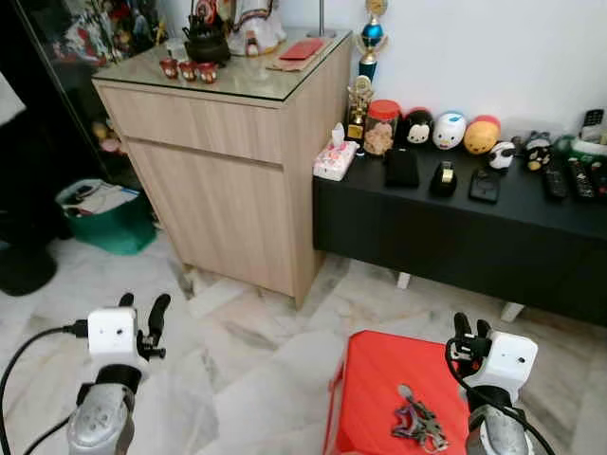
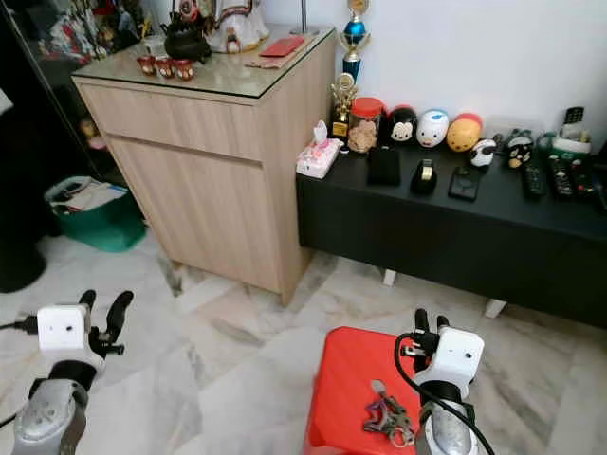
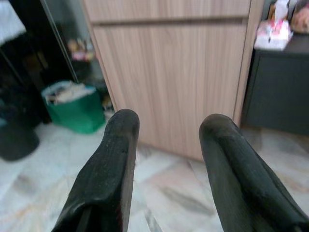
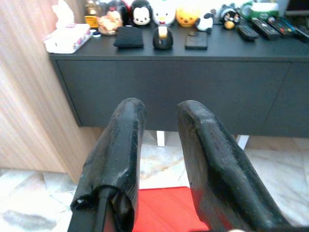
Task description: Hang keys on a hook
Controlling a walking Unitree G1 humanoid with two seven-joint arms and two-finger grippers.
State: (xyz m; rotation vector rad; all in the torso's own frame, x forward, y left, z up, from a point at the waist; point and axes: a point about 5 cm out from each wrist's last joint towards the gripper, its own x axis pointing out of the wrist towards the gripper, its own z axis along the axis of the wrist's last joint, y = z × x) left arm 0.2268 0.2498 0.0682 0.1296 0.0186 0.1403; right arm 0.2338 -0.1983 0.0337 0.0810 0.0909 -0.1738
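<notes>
Keys (image 1: 417,423) lie in a loose bunch on a red stool (image 1: 375,379) low in front of us, on the marble floor (image 1: 256,351). Our right gripper (image 1: 471,327) hovers just beside them, above the stool's far right edge, its two black fingers (image 4: 120,159) parted by a narrow gap and holding nothing. Our left gripper (image 1: 142,313) hangs well apart over bare floor, fingers spread wider, also empty. Ahead of us stands a wooden cabinet (image 1: 228,161) with a glass top, and to its right a low black sideboard (image 1: 455,223) carrying a tissue box (image 1: 335,159), small round figurines (image 1: 450,131) and remote controls (image 1: 567,178). A green bin (image 1: 104,213) sits left of the cabinet.
</notes>
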